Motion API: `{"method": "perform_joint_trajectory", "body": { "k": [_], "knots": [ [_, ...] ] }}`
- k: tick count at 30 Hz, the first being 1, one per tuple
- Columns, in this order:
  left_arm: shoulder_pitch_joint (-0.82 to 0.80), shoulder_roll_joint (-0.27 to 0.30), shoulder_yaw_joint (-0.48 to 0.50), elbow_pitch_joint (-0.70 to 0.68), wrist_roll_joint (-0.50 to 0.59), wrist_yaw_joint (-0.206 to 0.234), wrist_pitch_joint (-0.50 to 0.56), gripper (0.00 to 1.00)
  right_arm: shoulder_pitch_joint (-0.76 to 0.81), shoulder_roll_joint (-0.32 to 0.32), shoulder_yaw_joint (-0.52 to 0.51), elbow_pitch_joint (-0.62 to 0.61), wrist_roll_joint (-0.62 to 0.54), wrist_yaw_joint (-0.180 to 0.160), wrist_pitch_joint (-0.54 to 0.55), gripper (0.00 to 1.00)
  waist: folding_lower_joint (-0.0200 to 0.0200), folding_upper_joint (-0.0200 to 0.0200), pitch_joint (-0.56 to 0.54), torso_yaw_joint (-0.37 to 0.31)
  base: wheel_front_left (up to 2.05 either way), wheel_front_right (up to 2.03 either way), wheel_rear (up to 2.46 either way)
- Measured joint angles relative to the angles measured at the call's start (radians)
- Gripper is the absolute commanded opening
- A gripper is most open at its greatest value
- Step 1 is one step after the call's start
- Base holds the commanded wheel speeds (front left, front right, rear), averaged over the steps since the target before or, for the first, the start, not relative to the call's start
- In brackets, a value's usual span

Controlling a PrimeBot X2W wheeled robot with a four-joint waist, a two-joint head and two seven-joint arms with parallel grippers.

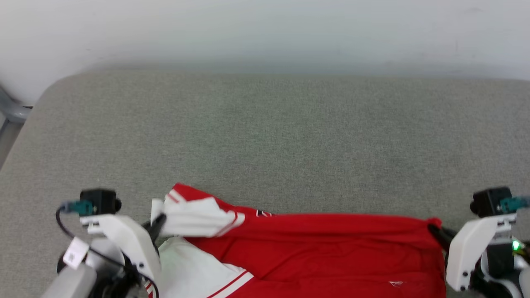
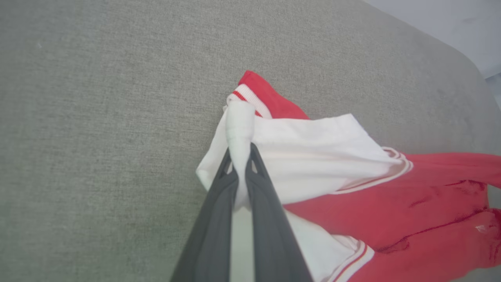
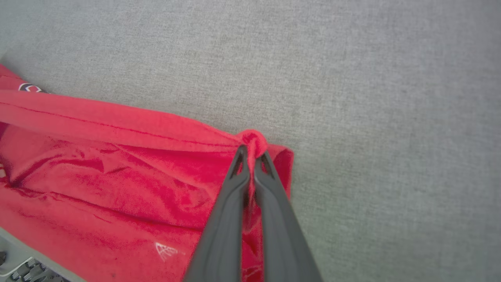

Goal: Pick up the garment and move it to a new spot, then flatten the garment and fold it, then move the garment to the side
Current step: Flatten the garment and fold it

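Observation:
The garment (image 1: 323, 244), a red jersey with white sleeves and striped trim, is stretched across the near edge of the grey surface. My left gripper (image 1: 158, 221) is shut on a bunched white sleeve at the garment's left end; in the left wrist view the gripper (image 2: 239, 150) pinches that white fold of the garment (image 2: 313, 156). My right gripper (image 1: 434, 229) is shut on the red hem corner at the right end; in the right wrist view the gripper (image 3: 252, 150) clamps a small red knot of the garment (image 3: 117, 172). A bit of black numeral shows near the top fold.
The grey fabric-covered surface (image 1: 269, 136) spreads wide beyond the garment, ending at a pale wall. Its rounded left corner (image 1: 49, 91) drops off beside a grey metal post (image 1: 10, 109).

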Motion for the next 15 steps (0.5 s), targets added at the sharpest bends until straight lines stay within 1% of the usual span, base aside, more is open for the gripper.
{"method": "perform_joint_trajectory", "body": {
  "k": [3, 5, 10, 11, 12, 13, 14, 15],
  "knots": [
    [0.092, -0.012, 0.003, -0.02, -0.024, 0.022, -0.022, 0.0, 0.071, 0.029, -0.027, -0.008, -0.003, 0.0, -0.017, 0.0, 0.0, 0.0, -0.024, 0.008, 0.0, 0.0, 0.0],
    [0.145, -0.03, 0.003, -0.023, -0.036, 0.031, -0.039, 0.0, 0.116, 0.051, -0.051, -0.007, -0.005, 0.0, -0.026, 0.0, -0.0001, 0.0, -0.034, 0.01, 0.0, 0.0, 0.0],
    [0.212, -0.069, -0.005, 0.007, -0.067, 0.031, -0.061, 0.0, 0.195, 0.095, -0.083, 0.001, -0.019, 0.0, -0.051, 0.0, -0.0001, 0.0, -0.038, 0.007, 0.0, 0.0, 0.0],
    [0.22, -0.072, -0.004, 0.018, -0.067, 0.027, -0.072, 0.0, 0.206, 0.104, -0.088, 0.004, -0.02, 0.0, -0.054, 0.13, -0.0001, 0.0, -0.038, 0.005, 0.0, 0.0, 0.0],
    [0.223, -0.079, -0.002, 0.029, -0.069, 0.025, -0.084, 0.0, 0.216, 0.114, -0.091, 0.009, -0.02, 0.0, -0.058, 0.35, -0.0001, 0.0, -0.038, 0.003, 0.0, 0.0, 0.0],
    [0.224, -0.085, -0.003, 0.04, -0.073, 0.017, -0.088, 0.27, 0.224, 0.124, -0.092, 0.013, -0.019, 0.0, -0.059, 0.52, 0.0, 0.0, -0.039, 0.002, 0.0, 0.0, 0.0],
    [0.224, -0.091, -0.005, 0.052, -0.071, 0.011, -0.102, 0.58, 0.232, 0.135, -0.093, 0.015, -0.018, 0.0, -0.065, 1.0, 0.0, 0.0, -0.041, 0.002, 0.0, 0.0, 0.0],
    [0.223, -0.097, -0.004, 0.06, -0.065, 0.008, -0.118, 1.0, 0.241, 0.138, -0.093, 0.014, -0.019, 0.0, -0.069, 1.0, 0.0, 0.0, -0.043, 0.002, 0.0, 0.0, 0.0]
  ]
}}
